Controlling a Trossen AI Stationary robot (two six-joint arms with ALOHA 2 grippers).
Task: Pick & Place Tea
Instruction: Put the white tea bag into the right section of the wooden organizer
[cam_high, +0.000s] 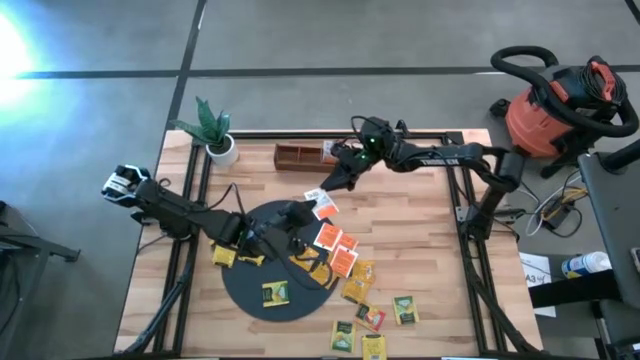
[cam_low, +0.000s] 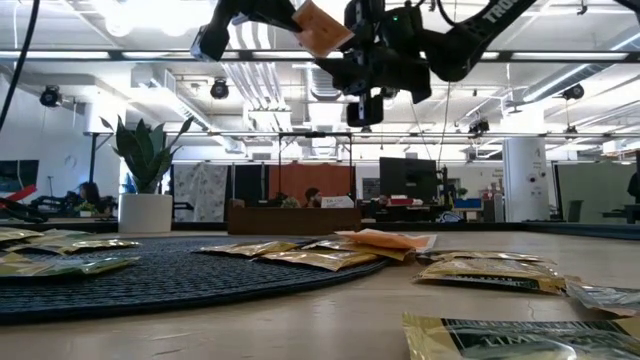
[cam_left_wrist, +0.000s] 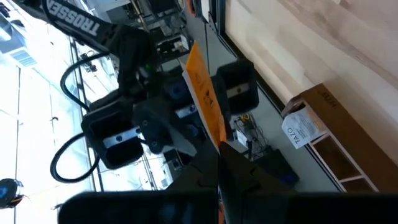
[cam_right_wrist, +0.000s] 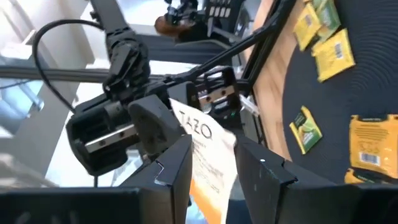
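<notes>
The wooden counter (cam_high: 420, 250) carries a round black mat (cam_high: 250, 295) under and behind the left jaws, and a brown compartment tray (cam_high: 300, 154) sits beyond the right jaws, at the far edge; both arms meet in the air between them, well above the surface; the left gripper (cam_high: 300, 216) has its jaws closed tight on one orange tea packet (cam_right_wrist: 208, 163), pinching its near edge so the packet sticks out ahead of the fingertips; the right gripper (cam_high: 328, 186) faces it, jaws partly open, one finger on either side of the packet's free end; whether those fingers already press on it I cannot tell; the rest of the tea (cam_high: 345, 262) lies loose below the jaws, some packets on the mat and others scattered on the bare wood past the mat's edge. To my eye this is a hand-over in mid-air: one packet picked, being passed from the left arm to the right, with placing already begun and most of the tea unsorted; the next move calls for the right jaws to close firmly on the packet before the left lets go; release too early and the light packet may flutter down; then comes a carry, probably toward the tray.
</notes>
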